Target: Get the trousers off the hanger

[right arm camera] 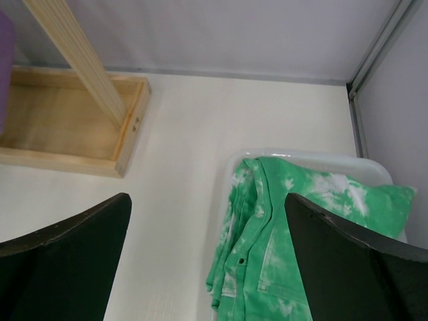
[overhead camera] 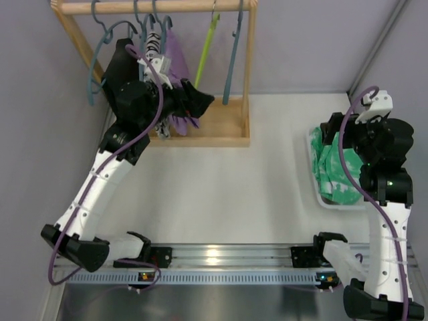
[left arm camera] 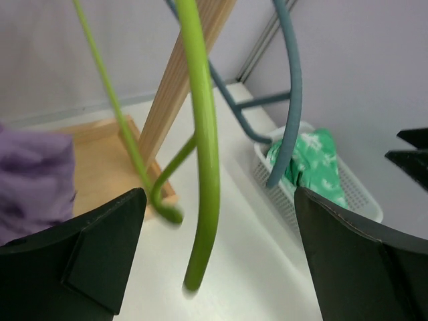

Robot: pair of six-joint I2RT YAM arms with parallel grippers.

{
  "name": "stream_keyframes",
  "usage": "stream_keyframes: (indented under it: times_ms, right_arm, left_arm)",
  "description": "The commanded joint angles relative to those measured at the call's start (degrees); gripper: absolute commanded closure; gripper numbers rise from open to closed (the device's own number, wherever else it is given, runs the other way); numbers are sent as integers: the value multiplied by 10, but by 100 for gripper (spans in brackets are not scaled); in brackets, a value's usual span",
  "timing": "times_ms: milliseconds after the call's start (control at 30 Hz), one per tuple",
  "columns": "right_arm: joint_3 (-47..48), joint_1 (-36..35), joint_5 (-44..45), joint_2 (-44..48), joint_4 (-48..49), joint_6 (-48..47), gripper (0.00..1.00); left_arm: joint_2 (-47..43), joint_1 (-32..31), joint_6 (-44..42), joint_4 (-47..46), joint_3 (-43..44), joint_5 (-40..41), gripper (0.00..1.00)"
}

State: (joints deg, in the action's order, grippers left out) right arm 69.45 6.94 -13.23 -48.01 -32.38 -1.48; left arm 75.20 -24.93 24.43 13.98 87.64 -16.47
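Note:
Purple trousers [overhead camera: 175,52] hang from a blue hanger on the wooden rack [overhead camera: 154,7] at the back left; their edge shows in the left wrist view [left arm camera: 33,174]. My left gripper [overhead camera: 199,100] is open just right of them, touching nothing. In its wrist view [left arm camera: 219,200] an empty green hanger [left arm camera: 204,154] hangs between the wide jaws. My right gripper [overhead camera: 330,130] is open and empty above green tie-dye trousers [overhead camera: 334,175] lying in a white basket [overhead camera: 315,195], which also show in the right wrist view [right arm camera: 287,227].
An empty green hanger [overhead camera: 206,50] and a blue one [overhead camera: 234,57] hang right of the purple trousers; more blue hangers [overhead camera: 97,63] hang at the rack's left. The rack's wooden base tray [overhead camera: 221,130] sits on the table. Grey walls close in at the back and sides.

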Motion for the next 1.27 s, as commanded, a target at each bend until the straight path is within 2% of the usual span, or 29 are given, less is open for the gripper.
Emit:
stream_keyframes:
  times_ms: [0, 200, 333, 400, 500, 567, 633, 700, 833, 1033, 1233]
  right_arm:
    - [-6, 5, -7, 8, 28, -4, 1]
    - [2, 5, -20, -8, 31, 7, 0]
    - [2, 5, -31, 2, 19, -8, 1]
    - [-1, 5, -57, 12, 9, -23, 1]
    - [9, 5, -124, 8, -35, -46, 1]
    - [18, 5, -151, -4, -82, -61, 1]
    - [25, 5, -187, -10, -113, -73, 0]
    - [19, 5, -212, -8, -148, -90, 1]
    - [-9, 5, -239, 11, -184, -116, 1]
    - [-56, 5, -256, 35, -221, -139, 1]
    - [-79, 5, -249, 51, -230, -151, 1]
  left_arm:
    - [-44, 0, -51, 141, -41, 48, 1]
    - [-37, 1, -51, 141, -2, 43, 1]
    - [-39, 0, -76, 155, 16, -11, 1]
    - [-37, 0, -102, 202, 31, -70, 1]
    - [-43, 0, -166, 286, 24, -97, 1]
    - [-54, 0, -222, 329, 3, -80, 1]
    - [-81, 0, -239, 371, -39, -54, 1]
    - [-117, 0, -253, 391, -88, -11, 1]
    - [-189, 19, -278, 401, -163, 21, 1]
    - [-257, 72, -317, 417, -196, 81, 1]
    - [-291, 116, -319, 424, -209, 94, 1]
